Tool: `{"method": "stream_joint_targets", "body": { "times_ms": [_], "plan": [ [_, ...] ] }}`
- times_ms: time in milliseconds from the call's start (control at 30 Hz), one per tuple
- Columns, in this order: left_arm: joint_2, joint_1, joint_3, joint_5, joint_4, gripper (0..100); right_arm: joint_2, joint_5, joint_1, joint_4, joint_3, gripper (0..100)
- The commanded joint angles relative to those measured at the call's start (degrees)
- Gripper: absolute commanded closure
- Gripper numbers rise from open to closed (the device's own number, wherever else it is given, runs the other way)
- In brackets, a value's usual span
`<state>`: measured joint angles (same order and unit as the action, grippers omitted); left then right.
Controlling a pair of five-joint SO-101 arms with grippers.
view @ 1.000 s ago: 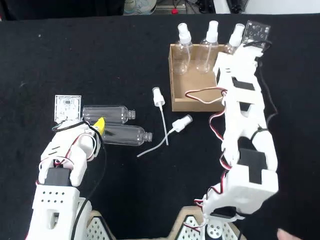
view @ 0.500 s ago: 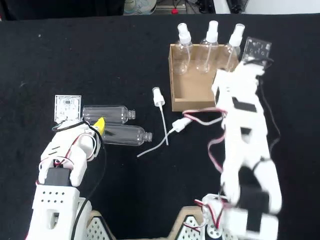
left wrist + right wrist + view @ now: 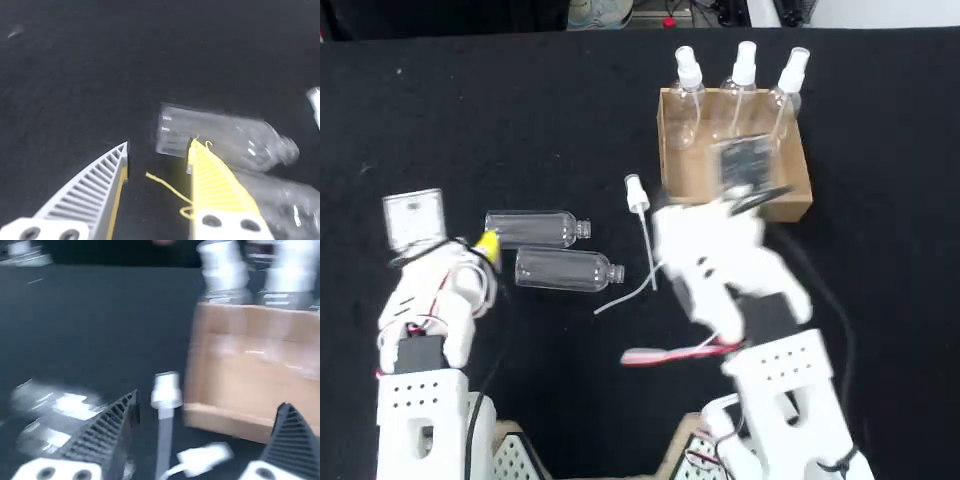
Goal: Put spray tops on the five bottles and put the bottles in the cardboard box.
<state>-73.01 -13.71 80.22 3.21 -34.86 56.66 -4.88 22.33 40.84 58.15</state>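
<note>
Bottle (image 3: 538, 228): likely light, slick, crushable; hold mid-body | spray top (image 3: 636, 193): hold head, not tube | left gripper (image 3: 159, 145), right gripper (image 3: 210, 400): spread, empty

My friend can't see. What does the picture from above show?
Three bottles with spray tops stand in the cardboard box. Two uncapped bottles and two loose spray tops lie on the black table. The left arm is by those bottles, the right arm by the box.
</note>
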Motion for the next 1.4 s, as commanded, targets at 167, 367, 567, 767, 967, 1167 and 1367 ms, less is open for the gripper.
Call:
{"method": "stream_joint_targets", "body": {
  "times_ms": [167, 367, 567, 767, 967, 1167, 1367],
  "plan": [
    [-0.18, -14.73, -0.22, 12.75, 9.23, 81, -10.95, -0.62, 19.6, -6.24, -0.66, 62.0],
    [-0.18, -16.84, 0.48, 14.95, 10.73, 81, -25.89, -0.18, 21.63, -5.71, -9.01, 62.0],
    [-0.18, -16.66, 0.48, 14.95, 10.73, 81, -36.44, 4.84, 21.36, 4.4, -20.44, 61.6],
    [-0.18, -16.66, 0.31, 14.77, 10.73, 81, -43.03, 12.04, 23.21, 10.46, -26.59, 61.6],
    [-0.18, -16.66, 0.31, 14.77, 10.73, 81, -48.22, 19.69, 23.03, 10.29, -26.86, 61.6],
    [-0.18, -16.66, 0.22, 14.77, 10.73, 81, -55.16, 23.74, 22.15, 7.21, -26.86, 61.9],
    [-0.18, -16.66, 0.13, 14.77, 10.64, 81, -56.92, 23.12, 21.89, 5.63, -26.86, 73.9]
  ]
}}
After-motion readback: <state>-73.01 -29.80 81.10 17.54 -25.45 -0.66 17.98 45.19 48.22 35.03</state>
